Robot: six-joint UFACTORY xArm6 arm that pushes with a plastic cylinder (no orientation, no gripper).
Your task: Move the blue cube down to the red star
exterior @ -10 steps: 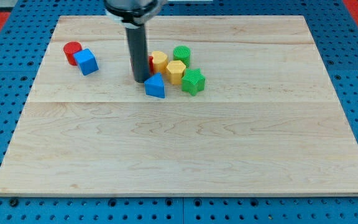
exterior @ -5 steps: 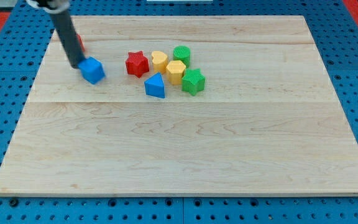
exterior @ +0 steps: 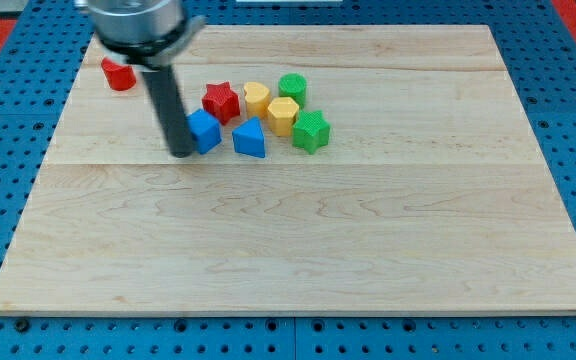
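Observation:
The blue cube sits just below and left of the red star, close to it. My tip touches the cube's left side, at the view's left of the block cluster. The rod rises from there toward the view's top left. A blue triangular block lies right of the cube.
A red cylinder stands at the board's upper left. A yellow heart-like block, a yellow hexagon, a green cylinder and a green star-like block cluster right of the red star.
My tip swept from the cluster to the upper left, then pushed the blue cube right and down, from beside the red cylinder to just under the red star.

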